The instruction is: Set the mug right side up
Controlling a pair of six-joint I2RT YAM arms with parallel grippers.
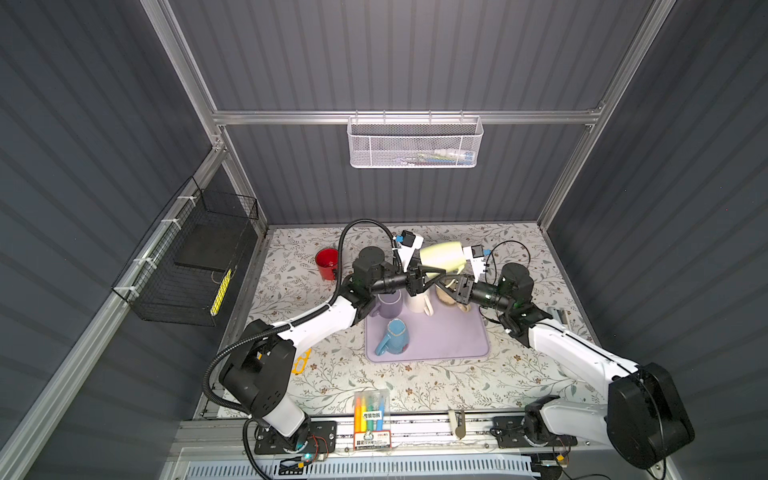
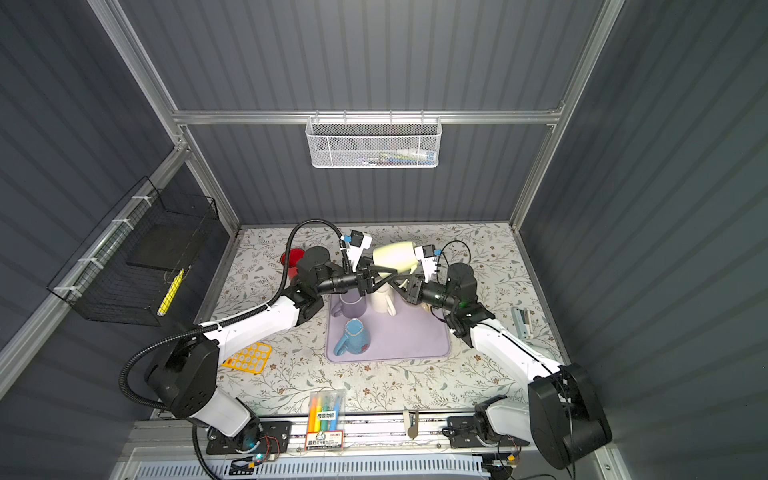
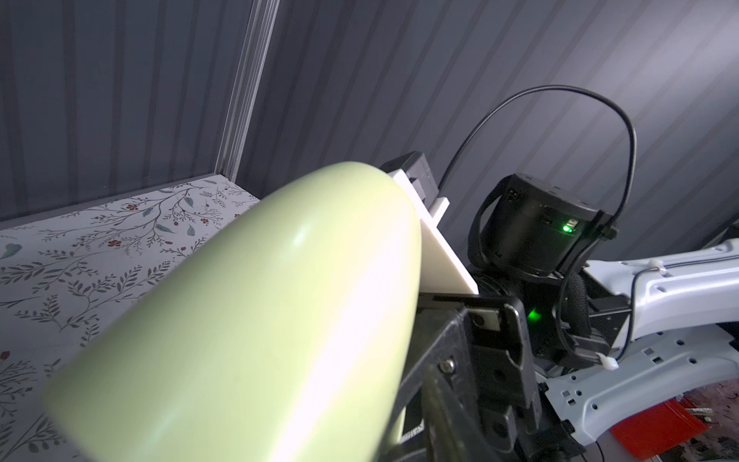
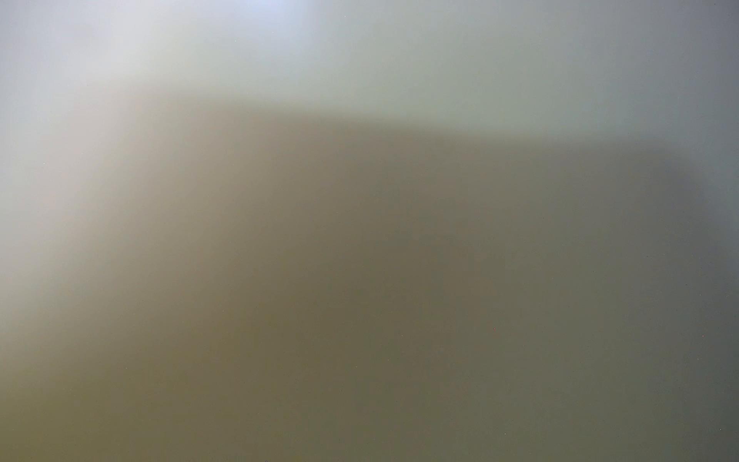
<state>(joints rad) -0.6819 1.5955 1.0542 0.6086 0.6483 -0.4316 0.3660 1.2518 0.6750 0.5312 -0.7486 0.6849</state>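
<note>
**Turning the mug, mid-rotation.** The desk [image 1: 332, 374] carries a purple mat [image 1: 449, 345], on which four other mugs sit: purple [image 1: 390, 303], white [image 1: 417, 303], blue and beige. A red cup [image 1: 326, 262] stands apart, off the mat to the left.

The task's thing, the pale green mug [image 1: 442, 254], is off the desk. It hangs in the air above the far edge of the mat, on its side with its long axis roughly level, between the two arms. Which end is the mouth cannot be told.

The right pincer [image 1: 451, 280] is pressed together at the mug's right end and appears to pinch the mug there. The contact itself is hidden, and the right wrist view shows only blur. The left pincer [image 1: 438, 276] reaches in from the other side, close under the mug's wall. The left wrist view is filled by the mug [image 3: 260, 320] and shows no fingertips, but these jaws are partly open and closing.

Judged step: the flip is about half done, with the mug level and not yet upright.

Judged next move: secure a firm second hold on the wall, then roll the mug until its mouth faces up. It can then be lowered base first onto a free part of the mat, clear of the other mugs.
</note>
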